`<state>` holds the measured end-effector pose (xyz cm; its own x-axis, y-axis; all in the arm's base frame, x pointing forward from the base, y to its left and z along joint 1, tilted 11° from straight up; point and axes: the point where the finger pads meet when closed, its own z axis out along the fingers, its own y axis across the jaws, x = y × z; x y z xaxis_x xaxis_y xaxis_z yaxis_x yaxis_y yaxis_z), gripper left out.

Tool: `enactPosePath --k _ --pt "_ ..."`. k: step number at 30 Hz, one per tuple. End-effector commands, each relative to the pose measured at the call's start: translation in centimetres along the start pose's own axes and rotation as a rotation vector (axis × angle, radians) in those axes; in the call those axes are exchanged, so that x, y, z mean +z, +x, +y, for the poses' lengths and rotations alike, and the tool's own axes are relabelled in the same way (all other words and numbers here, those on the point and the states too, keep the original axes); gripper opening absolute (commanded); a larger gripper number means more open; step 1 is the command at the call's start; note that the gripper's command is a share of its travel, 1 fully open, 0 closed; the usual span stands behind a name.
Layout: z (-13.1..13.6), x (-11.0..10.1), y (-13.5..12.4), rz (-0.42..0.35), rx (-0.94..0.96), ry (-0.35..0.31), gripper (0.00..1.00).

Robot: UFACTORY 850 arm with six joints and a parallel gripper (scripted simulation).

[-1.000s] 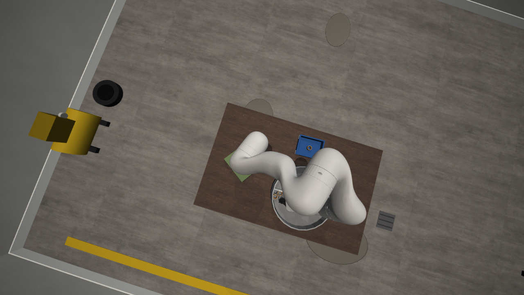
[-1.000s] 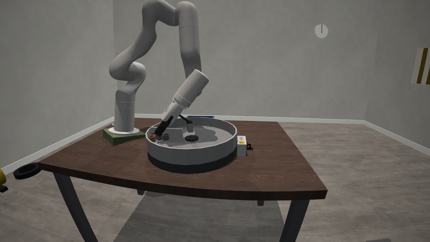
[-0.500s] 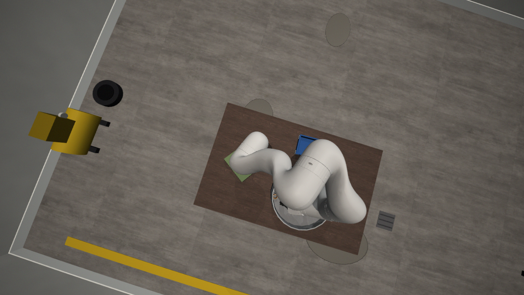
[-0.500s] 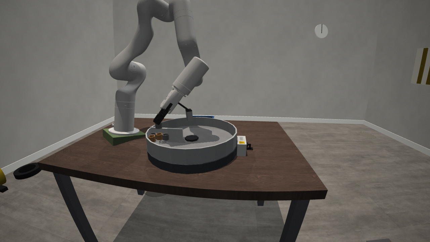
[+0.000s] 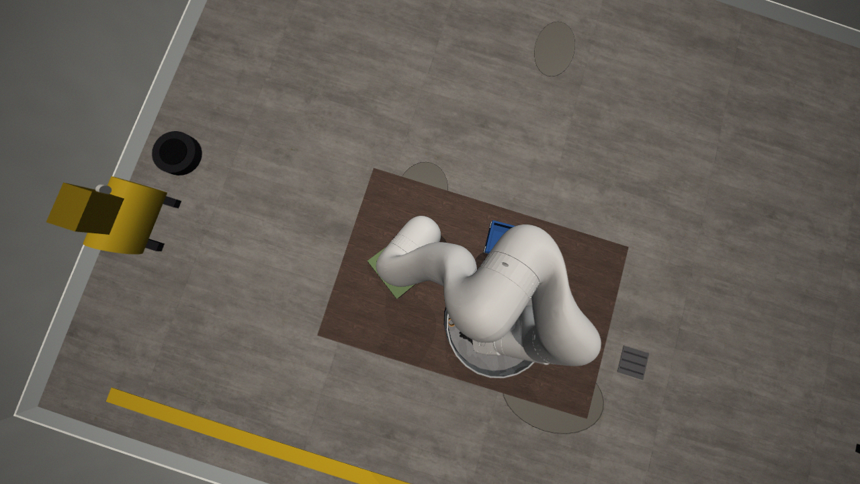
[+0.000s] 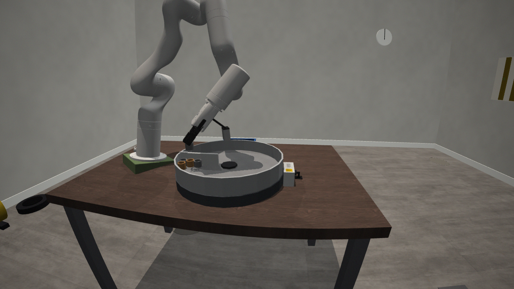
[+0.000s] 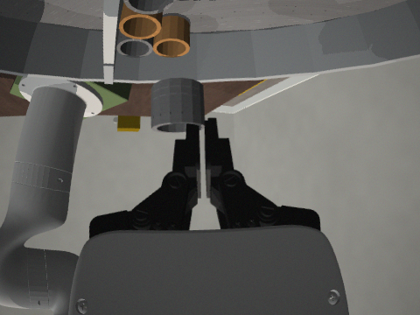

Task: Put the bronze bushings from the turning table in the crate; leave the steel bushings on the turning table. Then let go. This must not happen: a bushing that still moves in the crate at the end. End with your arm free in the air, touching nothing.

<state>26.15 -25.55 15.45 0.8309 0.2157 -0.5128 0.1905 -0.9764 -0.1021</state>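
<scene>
Steel shows at the fingertips of the gripper [image 5: 461, 334] [image 6: 187, 141] [image 7: 202, 124]: it is nearly closed, pinching the wall of one steel bushing [image 6: 188, 146] [image 7: 177, 102], with one finger at the bore and the other outside. This bushing is raised by the far-left rim of the turning table [image 5: 494, 376] [image 6: 226, 185] [image 7: 245, 66]; whether it is inside or beyond the rim I cannot tell. The arm [image 5: 504, 288] [image 6: 221, 32] [image 7: 48, 131] reaches down at a slant from above. Four more bushings stand upright in a close group on the turning table, between the divider [image 6: 210, 158] [image 7: 109, 39] and the near-left wall. Along the divider are the rear steel one [image 6: 183, 159] [image 7: 135, 54], the middle bronze one [image 6: 190, 164] [image 7: 140, 37] and the right steel one [image 6: 198, 164] [image 7: 150, 9]; the front bronze one [image 5: 451, 325] [image 6: 181, 166] [image 7: 177, 31] stands just off that row. To their right, in the exterior view, lies a black disc [image 6: 229, 165]. Behind the turning table sits the blue crate [image 5: 498, 237] [image 6: 247, 139], mostly covered by the arm from above, so its contents cannot be made out.

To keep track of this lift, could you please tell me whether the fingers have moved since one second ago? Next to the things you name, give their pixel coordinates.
Yes, upward: the fingers [image 5: 465, 336] [image 6: 189, 139] are now higher relative to the white divider [image 6: 212, 159] [image 7: 109, 44].
</scene>
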Motion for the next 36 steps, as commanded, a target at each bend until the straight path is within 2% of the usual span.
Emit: enactPosePath --k 1,10,14,24,36 --pt "0.0 -0.1 0.0 0.001 0.001 -0.001 0.0" --pt "0.3 -1.9 2.1 0.001 0.001 -0.001 0.0" --pt "0.6 -4.6 5.4 0.001 0.001 -0.001 0.0" --pt "1.1 -9.2 10.9 0.001 0.001 -0.001 0.0" --pt "1.2 -9.6 11.3 0.001 0.001 -0.001 0.0"
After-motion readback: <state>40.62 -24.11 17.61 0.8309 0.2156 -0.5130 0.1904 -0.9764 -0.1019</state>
